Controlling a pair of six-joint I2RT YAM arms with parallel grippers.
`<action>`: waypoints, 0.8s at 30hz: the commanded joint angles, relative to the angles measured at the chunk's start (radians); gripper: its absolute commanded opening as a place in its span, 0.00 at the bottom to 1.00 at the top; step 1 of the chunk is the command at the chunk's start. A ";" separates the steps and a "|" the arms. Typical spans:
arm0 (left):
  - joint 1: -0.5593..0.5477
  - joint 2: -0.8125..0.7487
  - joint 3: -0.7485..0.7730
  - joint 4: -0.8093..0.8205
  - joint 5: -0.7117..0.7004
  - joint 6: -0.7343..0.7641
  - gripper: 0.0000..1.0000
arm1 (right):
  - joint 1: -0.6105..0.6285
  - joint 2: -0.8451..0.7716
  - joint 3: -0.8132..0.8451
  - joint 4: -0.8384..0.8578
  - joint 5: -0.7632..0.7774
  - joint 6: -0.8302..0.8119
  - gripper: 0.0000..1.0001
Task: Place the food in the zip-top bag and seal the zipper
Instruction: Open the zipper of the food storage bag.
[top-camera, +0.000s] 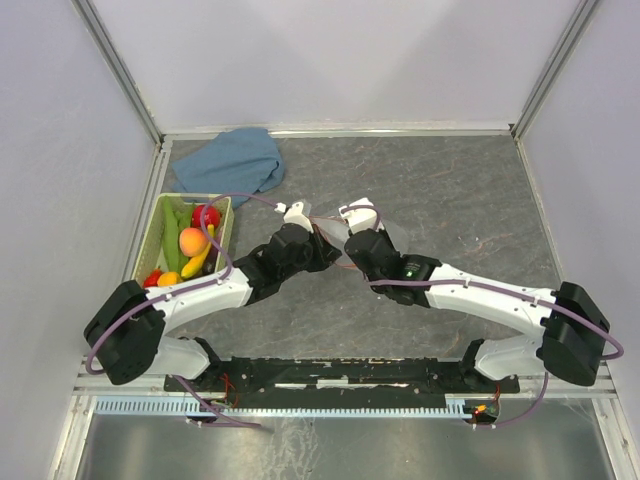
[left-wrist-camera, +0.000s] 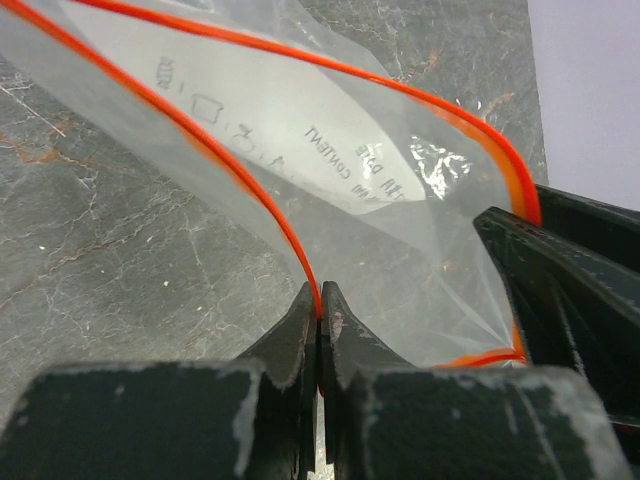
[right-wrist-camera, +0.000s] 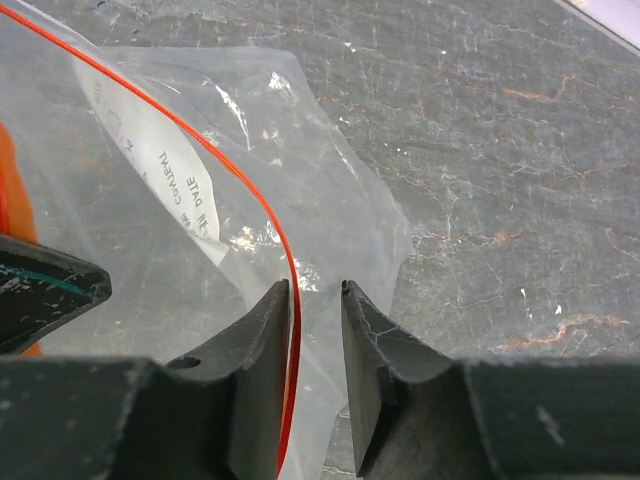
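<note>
Pinching zipper (left-wrist-camera: 245, 180), left gripper (left-wrist-camera: 320, 300); overhead only, food (top-camera: 193, 242) in basket (top-camera: 160, 215).

Bright, even light — faint shadows; glare specks on zip-top bag (left-wrist-camera: 437, 165); sharp focus.

zip-top bag (right-wrist-camera: 340, 200) label (right-wrist-camera: 140, 165), "content", "date"

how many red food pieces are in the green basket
2. The far red piece lies at the far end of the pale green basket; the near red piece sits at its near end. Others may be hidden lower in the pile.
</note>
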 joint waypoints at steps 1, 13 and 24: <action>0.001 -0.041 0.040 0.014 0.027 0.056 0.03 | -0.016 0.026 0.030 0.048 -0.049 -0.017 0.36; 0.001 -0.048 0.036 0.015 0.031 0.067 0.03 | -0.041 0.087 0.050 0.073 -0.266 -0.038 0.47; 0.001 -0.063 0.022 -0.027 0.002 0.068 0.03 | -0.061 0.062 0.095 0.033 -0.137 -0.054 0.07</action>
